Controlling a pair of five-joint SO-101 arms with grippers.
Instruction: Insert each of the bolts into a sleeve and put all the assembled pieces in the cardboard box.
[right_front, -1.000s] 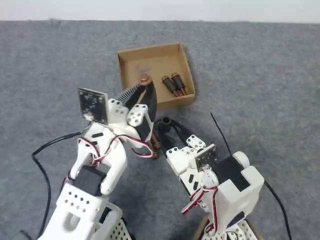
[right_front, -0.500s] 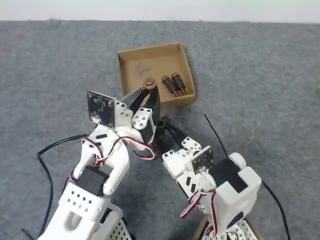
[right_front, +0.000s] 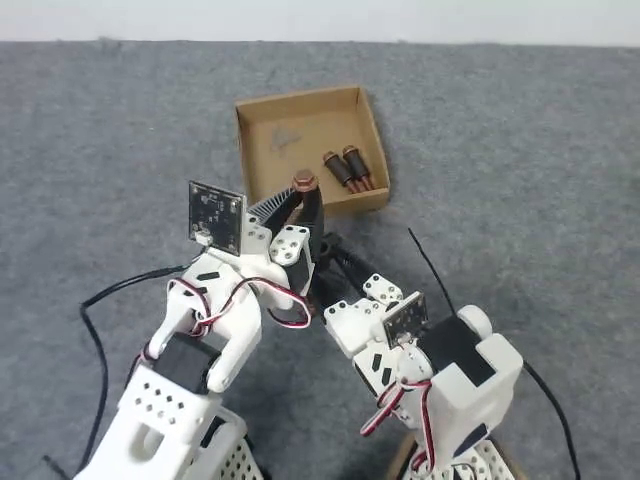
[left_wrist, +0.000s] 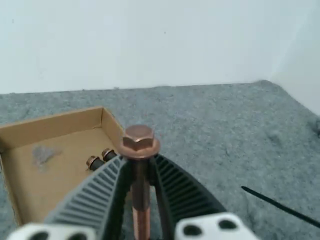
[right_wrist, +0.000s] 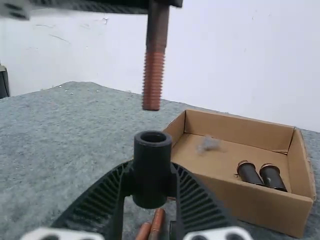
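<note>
On my left, the left gripper (right_front: 302, 200) is clenched on a bolt (left_wrist: 138, 146), copper-coloured with a hex head and flange standing upright above the ribbed dark fingers (left_wrist: 100, 190). Its shank is cut off at the bottom edge of the left wrist view. The right wrist view picks up the lower end: smooth shank, then thread, hanging just above the sleeve (right_wrist: 151, 162) without touching it. The sleeve is a matte black tube with its open mouth up, grasped by the right gripper (right_wrist: 151, 175). From the high view I can hardly make it out, as the left arm's fingers cover most of it. Below the sleeve, something copper (right_wrist: 152, 227) lies on the carpet (right_front: 500, 150), cut off by the frame (loose bolts, perhaps; I cannot tell). Further right sits the box (right_front: 246, 135), shallow brown cardboard with a scuffed floor. Two assembled pieces (right_front: 346, 168) lie side by side against its far-right wall. The carpet is grey and coarse.
</note>
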